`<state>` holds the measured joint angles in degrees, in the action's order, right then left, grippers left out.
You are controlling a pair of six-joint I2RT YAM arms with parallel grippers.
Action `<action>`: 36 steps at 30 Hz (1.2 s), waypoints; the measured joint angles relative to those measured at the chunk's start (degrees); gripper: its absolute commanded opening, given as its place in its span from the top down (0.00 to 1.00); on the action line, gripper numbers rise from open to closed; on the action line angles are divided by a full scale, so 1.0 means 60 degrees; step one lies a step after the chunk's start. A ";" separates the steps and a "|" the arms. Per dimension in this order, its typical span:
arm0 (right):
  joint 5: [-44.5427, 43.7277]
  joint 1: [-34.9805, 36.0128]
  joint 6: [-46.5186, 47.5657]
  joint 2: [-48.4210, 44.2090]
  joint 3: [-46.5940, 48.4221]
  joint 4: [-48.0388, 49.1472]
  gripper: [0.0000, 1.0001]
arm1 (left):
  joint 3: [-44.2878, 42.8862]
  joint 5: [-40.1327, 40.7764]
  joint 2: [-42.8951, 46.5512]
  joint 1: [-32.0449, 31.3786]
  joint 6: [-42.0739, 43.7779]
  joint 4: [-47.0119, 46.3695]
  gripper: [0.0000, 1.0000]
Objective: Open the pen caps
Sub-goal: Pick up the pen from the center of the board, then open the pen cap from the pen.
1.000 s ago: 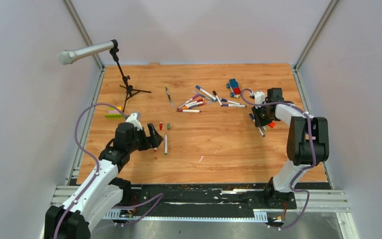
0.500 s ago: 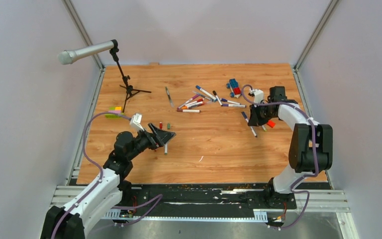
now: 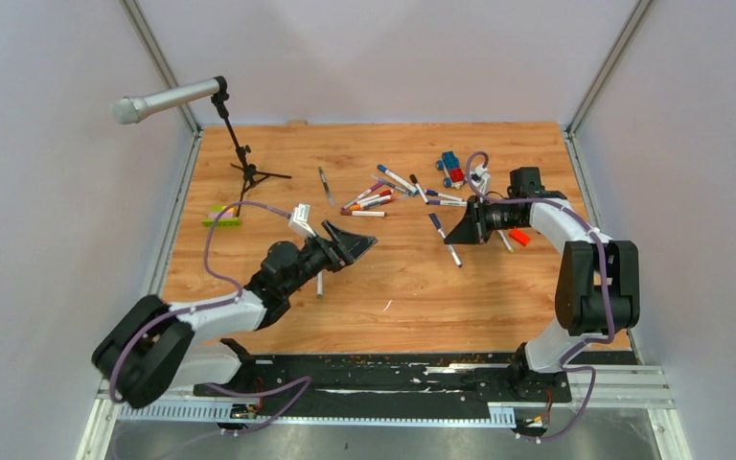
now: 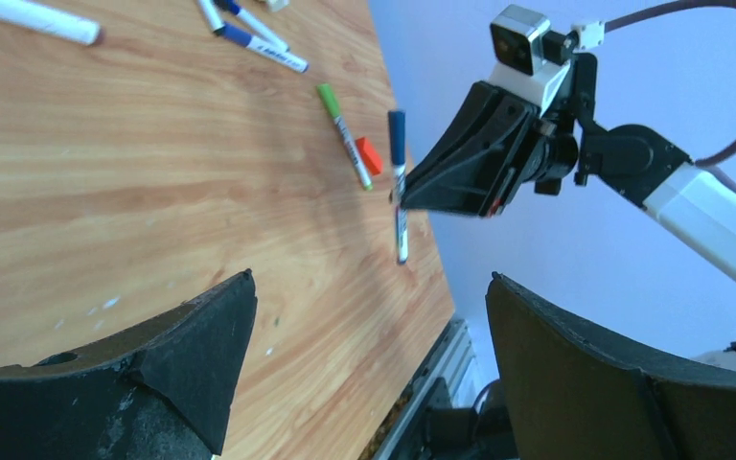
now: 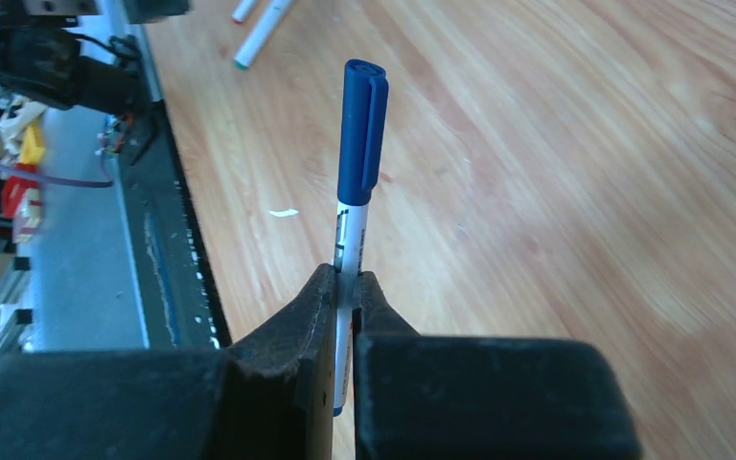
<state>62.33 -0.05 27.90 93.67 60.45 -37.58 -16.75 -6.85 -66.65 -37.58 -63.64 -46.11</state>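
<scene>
My right gripper (image 3: 452, 238) is shut on the white barrel of a pen (image 5: 351, 240) and holds it above the table, its blue cap (image 5: 362, 120) on and pointing away from the jaws. The same pen (image 4: 399, 196) and right gripper (image 4: 460, 168) show in the left wrist view. My left gripper (image 3: 358, 247) is open and empty, raised and facing the right gripper; its wide gap (image 4: 369, 292) shows in the left wrist view. A pile of capped pens (image 3: 383, 196) lies at the table's back middle. A grey pen with a green end (image 3: 319, 283) lies beside my left arm.
A blue-and-red toy car (image 3: 452, 169) stands behind the pile. An orange block (image 3: 519, 238) and a green-capped pen (image 4: 345, 134) lie under my right arm. A green-yellow brick bar (image 3: 220, 220) and a microphone stand (image 3: 241, 158) are at the back left.
My right gripper has lifted the blue-capped pen and carried it left toward the middle. My left arm has swung right and stretched out, its open gripper now facing the right one.
</scene>
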 measured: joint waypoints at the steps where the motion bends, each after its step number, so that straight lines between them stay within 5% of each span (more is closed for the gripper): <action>1: 0.0211 0.0138 -0.0036 0.0000 0.0000 0.0011 1.00 | -0.0229 0.0124 -0.0433 -0.0146 -0.0062 -0.0270 0.07; 11: 0.0933 0.1202 -0.0146 0.0055 -0.0004 0.0018 1.00 | -0.2364 0.0776 -0.4517 -0.1035 -0.0820 -0.2601 0.16; 27: 0.1133 0.1563 -0.0175 0.0364 -0.0004 0.0015 1.00 | -0.3279 0.0907 -0.5380 -0.1519 -0.0911 -0.2637 0.38; 31: 0.1133 0.1614 -0.0178 0.0372 -0.0004 0.0015 1.00 | -0.3464 0.0907 -0.5486 -0.1606 -0.0874 -0.2488 0.57; 36: 0.1264 0.1694 -0.0197 0.0393 -0.0004 0.0011 1.00 | -0.3683 0.0940 -0.5563 -0.1603 -0.0688 -0.2160 0.96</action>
<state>69.91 10.11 26.72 96.03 60.42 -37.52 -38.85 -1.21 -100.03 -47.20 -67.77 -59.07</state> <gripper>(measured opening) 0.050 0.211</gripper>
